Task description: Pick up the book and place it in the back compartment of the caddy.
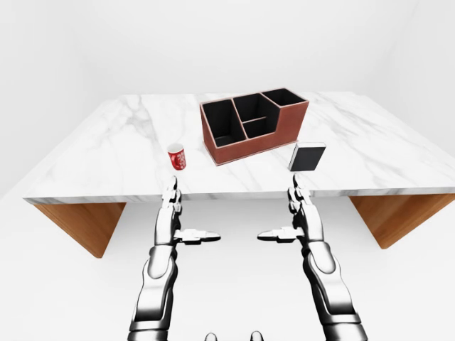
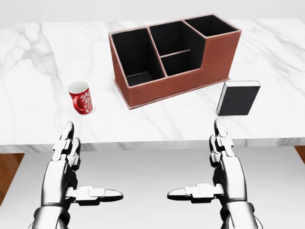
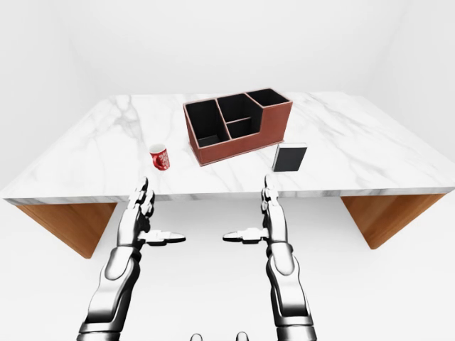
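Book (image 2: 238,98): dark cover, standing on the tabletop (image 2: 28,67) just right of the caddy (image 2: 174,52), apart from it.

Right robot hand (image 2: 220,157): fingers spread, holding nothing, short of the tabletop edge, below the book in the head view. You reach up and close across the book's thin sides, not its faces.

Left robot hand (image 2: 67,160): fingers spread, empty.

Caddy: brown, black-lined, four compartments, all seemingly empty.

Mug (image 2: 82,98): red, left of the caddy; inside not visible.
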Tool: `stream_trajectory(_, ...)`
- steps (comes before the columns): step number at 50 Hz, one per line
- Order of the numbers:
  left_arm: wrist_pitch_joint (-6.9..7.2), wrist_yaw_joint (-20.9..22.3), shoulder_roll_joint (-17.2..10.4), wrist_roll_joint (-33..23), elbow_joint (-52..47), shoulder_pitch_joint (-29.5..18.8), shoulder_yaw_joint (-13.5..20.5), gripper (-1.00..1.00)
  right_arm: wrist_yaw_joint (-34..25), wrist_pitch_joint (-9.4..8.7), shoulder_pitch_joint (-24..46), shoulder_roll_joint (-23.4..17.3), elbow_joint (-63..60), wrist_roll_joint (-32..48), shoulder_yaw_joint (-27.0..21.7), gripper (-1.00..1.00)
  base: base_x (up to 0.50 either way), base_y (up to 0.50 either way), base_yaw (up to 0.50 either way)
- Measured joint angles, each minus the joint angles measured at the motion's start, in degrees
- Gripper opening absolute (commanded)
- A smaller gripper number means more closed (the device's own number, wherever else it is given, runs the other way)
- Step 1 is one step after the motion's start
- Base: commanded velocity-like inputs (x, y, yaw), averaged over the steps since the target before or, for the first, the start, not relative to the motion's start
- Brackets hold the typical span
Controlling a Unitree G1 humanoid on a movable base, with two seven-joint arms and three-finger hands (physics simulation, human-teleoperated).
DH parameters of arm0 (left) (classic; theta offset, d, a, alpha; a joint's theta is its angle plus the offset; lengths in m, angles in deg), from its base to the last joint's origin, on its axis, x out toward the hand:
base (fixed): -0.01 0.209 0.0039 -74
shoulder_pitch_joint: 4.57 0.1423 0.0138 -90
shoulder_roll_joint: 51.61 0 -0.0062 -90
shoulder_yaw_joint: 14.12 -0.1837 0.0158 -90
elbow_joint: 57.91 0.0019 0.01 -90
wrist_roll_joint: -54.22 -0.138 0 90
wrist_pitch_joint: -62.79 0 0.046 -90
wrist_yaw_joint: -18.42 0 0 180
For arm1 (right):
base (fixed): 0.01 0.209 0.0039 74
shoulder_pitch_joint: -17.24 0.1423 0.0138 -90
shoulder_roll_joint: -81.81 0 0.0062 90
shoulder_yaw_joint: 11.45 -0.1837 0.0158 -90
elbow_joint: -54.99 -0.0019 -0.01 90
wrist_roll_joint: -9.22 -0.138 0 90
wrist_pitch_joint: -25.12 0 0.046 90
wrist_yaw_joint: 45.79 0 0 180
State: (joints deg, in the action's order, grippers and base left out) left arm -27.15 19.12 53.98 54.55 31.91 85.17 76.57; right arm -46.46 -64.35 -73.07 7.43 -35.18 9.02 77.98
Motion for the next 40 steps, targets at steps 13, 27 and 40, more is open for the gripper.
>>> stream_trajectory(13,4.94,1.1,-0.8,0.3,-5.7,1.2,1.3,1.0,-1.1,-4.23,0.1,-0.7,-4.0,-1.3,-1.5,1.0,0.0,0.0,0.0)
stream_trajectory(27,4.94,2.4,-1.1,0.0,-18.2,3.0,2.8,1.0,-1.9,-5.53,0.1,-1.1,-13.8,-4.0,-3.1,1.0,0.0,0.0,0.0)
stream_trajectory(40,4.94,3.4,-1.1,-0.7,-26.6,3.8,3.7,1.0,-1.8,-5.53,1.5,-1.9,-22.2,-6.3,-5.3,1.0,0.0,0.0,0.0)
